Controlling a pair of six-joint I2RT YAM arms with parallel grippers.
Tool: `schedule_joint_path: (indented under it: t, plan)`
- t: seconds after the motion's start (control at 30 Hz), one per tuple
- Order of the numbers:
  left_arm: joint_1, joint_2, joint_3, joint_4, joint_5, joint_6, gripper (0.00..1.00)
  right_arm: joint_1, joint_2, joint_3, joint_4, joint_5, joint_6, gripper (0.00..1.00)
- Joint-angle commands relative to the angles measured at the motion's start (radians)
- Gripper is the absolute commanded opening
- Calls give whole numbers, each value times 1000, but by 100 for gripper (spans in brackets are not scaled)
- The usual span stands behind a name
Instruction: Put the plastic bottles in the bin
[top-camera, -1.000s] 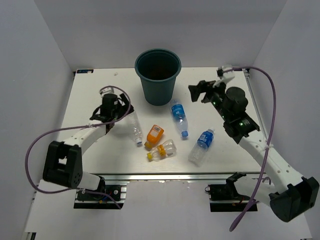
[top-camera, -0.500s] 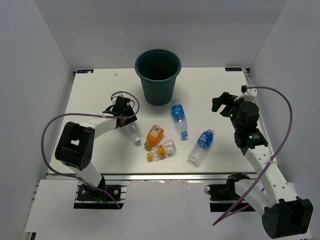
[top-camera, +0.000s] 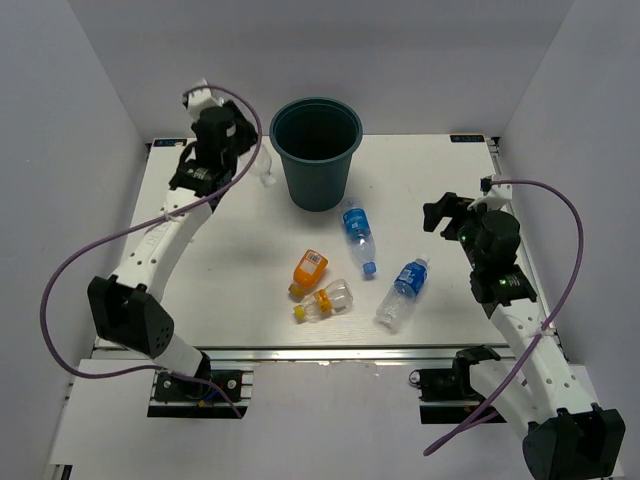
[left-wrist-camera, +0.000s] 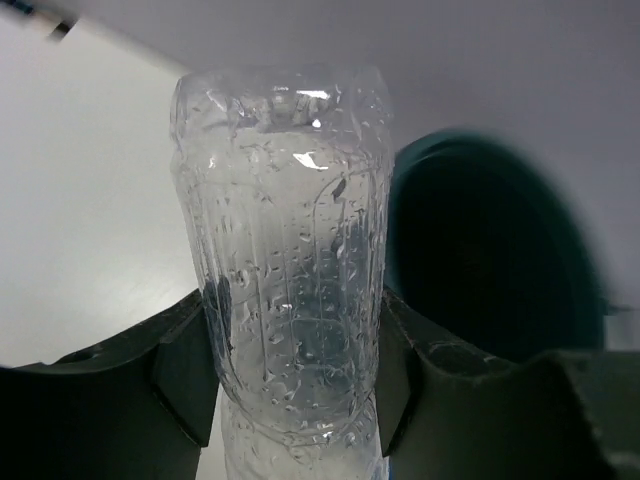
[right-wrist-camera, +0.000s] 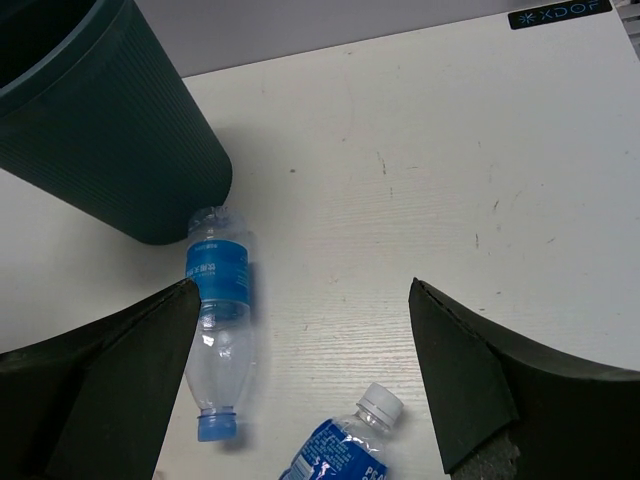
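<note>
Grip: left gripper (left-wrist-camera: 292, 365) is clamped on the clear bottle (left-wrist-camera: 285, 230). One pad presses each side of its body, and most of its length reaches beyond the fingers.
Bottle position: held in the air above the table (top-camera: 200, 270), just left of the bin (top-camera: 318, 185) at about rim height, not over the opening.
Other arm: right gripper (top-camera: 440, 210) has its jaws spread wide with nothing between them, and hovers over the right side of the table.
Left to do: four bottles lie flat. The blue-label bottle (top-camera: 355, 232) is just beside the bin's foot and the second blue-label bottle (top-camera: 402, 290) lies further right. The orange bottle (top-camera: 309, 270) and yellow-capped bottle (top-camera: 325, 300) lie close together.
Risk, early release: letting go here would probably drop the bottle outside the bin, since it hangs beside the wall, not above the mouth.
Risk, rim strike: the long free end could catch the rim on the way across and twist in the pads. The thin plastic looks easy to squash or slip.
Risk, knock: the bin looks light, so a bump from the arm might shove it.
Left wrist view only: shows the pad contact, the droplets inside the bottle, and the bin's dark mouth off to the bottle's right.
Top view only: shows the whole layout, where the held bottle is only a pale shape beside the bin.
Right wrist view only: shows the open fingers framing the blue-label bottle, the second one's cap, and the bin's ribbed wall.
Bin contents: the inside is dark in every view, so I cannot tell.
</note>
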Motion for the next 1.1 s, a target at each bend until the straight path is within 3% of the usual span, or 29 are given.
schedule_joint_path:
  t: [0.0,0.13,0.27,0.33,0.5,0.57,0.63,0.73,0.93,1.03,1.07]
  plan:
    - [-2,-51,114,166,165,76,39,-7,-19,-11,43,-36,-20,89]
    - [-3,21,201,406,294,96,47,-6,-7,-4,40,-46,-43,89]
    - [-19,208,367,474,349,103,49,-6,-8,-17,57,-39,-44,89]
    - [-34,279,437,477,337,123,50,-6,-8,-25,74,-74,-38,89]
    - [-65,538,846,305,291,131,54,-7,7,-13,60,-151,-11,89]
    - [-65,591,896,263,294,125,75,-7,9,-10,39,-158,2,89]
    - [-66,566,838,302,301,128,98,-9,7,-16,29,-151,12,89]
    - [-71,491,740,336,295,155,98,-9,7,-20,9,-145,28,89]
    - [-71,399,709,257,291,209,98,-9,33,-16,-37,-148,87,89]
    - [-71,283,593,217,257,254,98,-9,62,-10,-111,-125,149,89]
    - [-71,238,454,218,239,257,98,-9,73,-7,-138,-120,160,89]
